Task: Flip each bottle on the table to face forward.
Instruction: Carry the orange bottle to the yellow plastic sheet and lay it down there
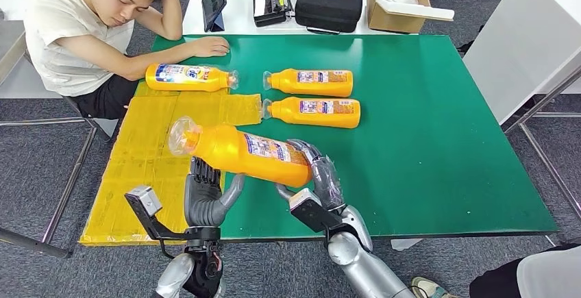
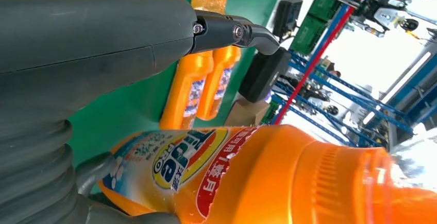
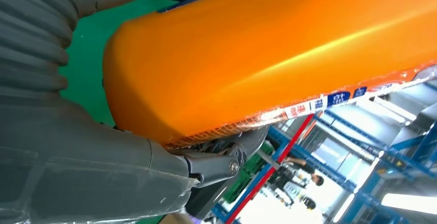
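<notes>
An orange bottle with a clear cap is held tilted above the table's near edge, its cap toward the left. My right hand grips its base end, fingers wrapped around it; the right wrist view shows the bottle lying against that hand. My left hand is spread just under the bottle's neck end. In the left wrist view the bottle lies between thumb and an outstretched finger that stands apart from it. Three more orange bottles lie flat further back: one on the yellow mat, two on the green table.
A person sits at the far left corner, one hand resting on the table near the far-left bottle. Behind the green table stand a tablet, a black case and a cardboard box. A white panel is at the right.
</notes>
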You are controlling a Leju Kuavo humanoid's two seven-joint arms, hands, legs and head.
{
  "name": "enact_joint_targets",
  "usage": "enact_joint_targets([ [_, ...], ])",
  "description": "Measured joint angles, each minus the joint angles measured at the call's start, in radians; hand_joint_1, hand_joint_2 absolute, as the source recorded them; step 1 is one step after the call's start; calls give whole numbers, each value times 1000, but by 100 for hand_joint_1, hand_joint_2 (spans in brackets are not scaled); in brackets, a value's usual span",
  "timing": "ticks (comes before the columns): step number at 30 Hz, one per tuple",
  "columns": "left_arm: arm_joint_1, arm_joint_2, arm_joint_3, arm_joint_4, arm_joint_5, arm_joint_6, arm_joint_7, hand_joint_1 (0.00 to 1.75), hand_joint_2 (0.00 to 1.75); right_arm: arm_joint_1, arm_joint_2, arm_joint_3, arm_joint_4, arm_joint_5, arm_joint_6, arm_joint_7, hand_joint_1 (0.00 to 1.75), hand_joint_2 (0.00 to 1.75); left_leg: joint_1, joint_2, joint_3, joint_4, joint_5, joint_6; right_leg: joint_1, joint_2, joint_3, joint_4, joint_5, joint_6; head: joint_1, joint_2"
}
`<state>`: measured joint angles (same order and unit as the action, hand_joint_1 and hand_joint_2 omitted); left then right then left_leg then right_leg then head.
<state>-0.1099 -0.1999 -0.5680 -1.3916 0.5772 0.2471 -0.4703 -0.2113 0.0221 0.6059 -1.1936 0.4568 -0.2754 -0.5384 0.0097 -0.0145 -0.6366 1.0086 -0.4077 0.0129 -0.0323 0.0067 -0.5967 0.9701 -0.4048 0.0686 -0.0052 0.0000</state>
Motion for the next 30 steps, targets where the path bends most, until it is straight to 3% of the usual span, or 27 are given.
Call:
enact_joint_targets([
  [8,-2,0,-11,-26,-18,-32,-11,0,175,-20,2,66,0,-9,60,-1,175,175,0,0,0,0,0,0,0,0,0,0,0,0,0,0],
  [25,-12,0,-23,-27,-12,-38,-8,0,175,-23,2,108,0,-9,64,-2,175,175,0,0,0,0,0,0,0,0,0,0,0,0,0,0],
  [30,-13,0,-23,-27,51,-119,19,0,175,-30,2,119,0,-15,77,-6,175,175,0,0,0,0,0,0,0,0,0,0,0,0,0,0],
])
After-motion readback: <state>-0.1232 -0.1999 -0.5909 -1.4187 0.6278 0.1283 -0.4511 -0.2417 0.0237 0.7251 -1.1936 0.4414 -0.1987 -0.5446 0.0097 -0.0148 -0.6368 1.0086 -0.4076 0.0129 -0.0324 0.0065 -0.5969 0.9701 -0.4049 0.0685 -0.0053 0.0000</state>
